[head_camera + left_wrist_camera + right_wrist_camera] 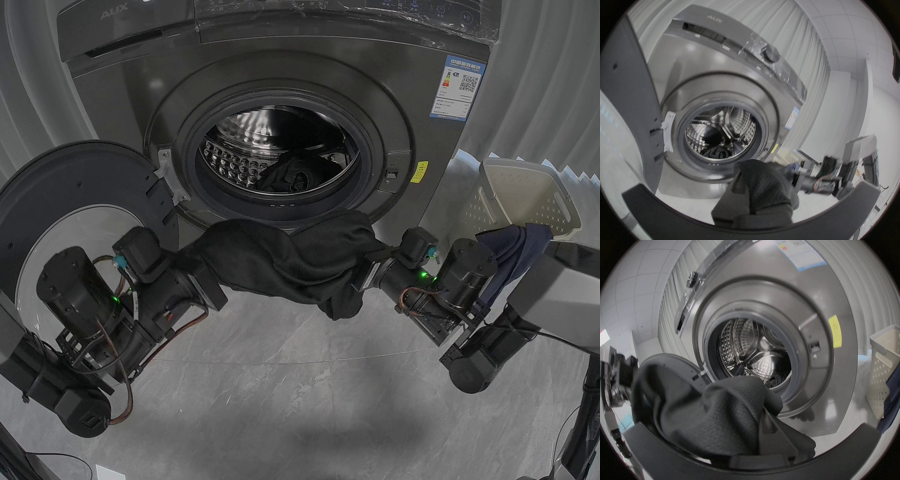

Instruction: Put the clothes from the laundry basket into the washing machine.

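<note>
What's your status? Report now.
Left gripper, right gripper shut on black garment, hung before open drum. One dark item already inside. Blue garment hangs from laundry basket. Nothing blocking.

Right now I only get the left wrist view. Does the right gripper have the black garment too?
Observer: Yes. In the head view the black garment spans from the left gripper to the right gripper, sagging before the washing machine opening's lower rim.
Operator: Anything left in the basket?
Observer: A dark blue garment hangs over the laundry basket rim, right of the washing machine.
</note>
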